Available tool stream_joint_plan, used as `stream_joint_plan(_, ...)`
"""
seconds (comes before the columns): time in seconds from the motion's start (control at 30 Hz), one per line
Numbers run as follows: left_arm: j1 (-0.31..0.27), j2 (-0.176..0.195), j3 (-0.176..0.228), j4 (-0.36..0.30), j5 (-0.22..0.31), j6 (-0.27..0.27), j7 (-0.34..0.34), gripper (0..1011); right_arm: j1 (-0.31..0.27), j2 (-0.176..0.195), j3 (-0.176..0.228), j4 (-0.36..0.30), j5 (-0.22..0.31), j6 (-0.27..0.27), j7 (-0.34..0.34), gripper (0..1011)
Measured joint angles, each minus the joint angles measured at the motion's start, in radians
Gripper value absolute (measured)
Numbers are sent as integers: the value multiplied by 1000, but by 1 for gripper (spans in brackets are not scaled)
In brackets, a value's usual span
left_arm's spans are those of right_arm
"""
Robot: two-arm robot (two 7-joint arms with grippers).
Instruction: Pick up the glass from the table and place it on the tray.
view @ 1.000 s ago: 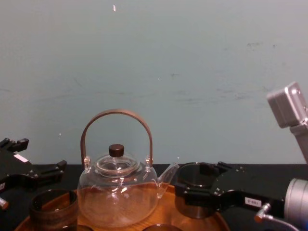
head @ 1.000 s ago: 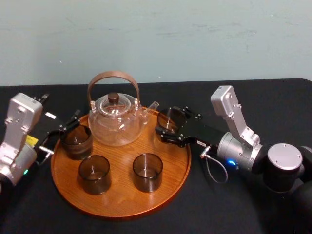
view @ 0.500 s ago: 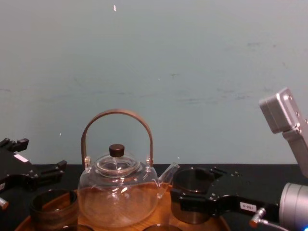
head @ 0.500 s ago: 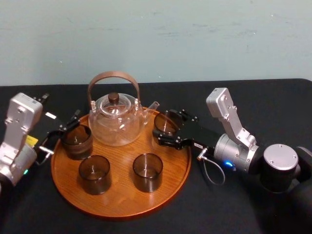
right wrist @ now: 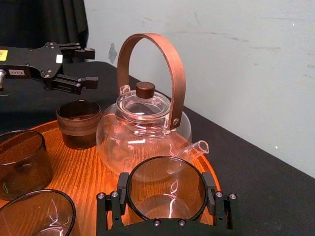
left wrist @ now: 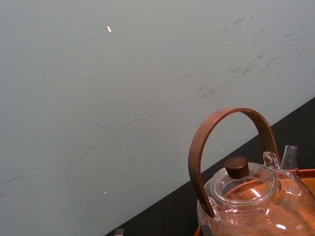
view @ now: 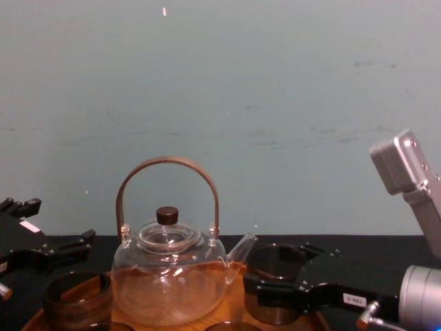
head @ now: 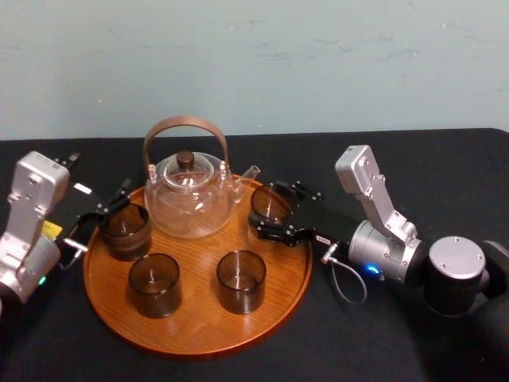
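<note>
Right end effector (head: 275, 209), glass (head: 270, 200) at tray (head: 191, 318)

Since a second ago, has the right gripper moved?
Yes. The right gripper, jaws shut on the glass, went left toward the teapot and lower over the tray. Left gripper parked at tray's left.

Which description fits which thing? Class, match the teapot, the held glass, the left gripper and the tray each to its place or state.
Things:
1. teapot
2. glass
3. left gripper
4. tray

Places or states:
A. lies on the black table
B. between the jaws of the right gripper, at the tray's right side
C. stands at the back of the tray
D. open, by the tray's left rim

Pairs: 1-C, 2-B, 3-D, 4-A
</note>
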Motion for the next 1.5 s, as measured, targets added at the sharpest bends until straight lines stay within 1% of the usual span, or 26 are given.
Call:
stream_joint_plan(0.87,0,0,0,0,0,0,0,1001,-2,-4,-10,19,5,5,7,905)
stream_joint_plan(1.1,0,0,0,0,0,0,0,1002,8,-13,-20,40,1,6,11,905)
stream_joint_plan(1.5,0,0,0,0,0,0,0,1001,23,-21,-24,69,-14,6,6,905)
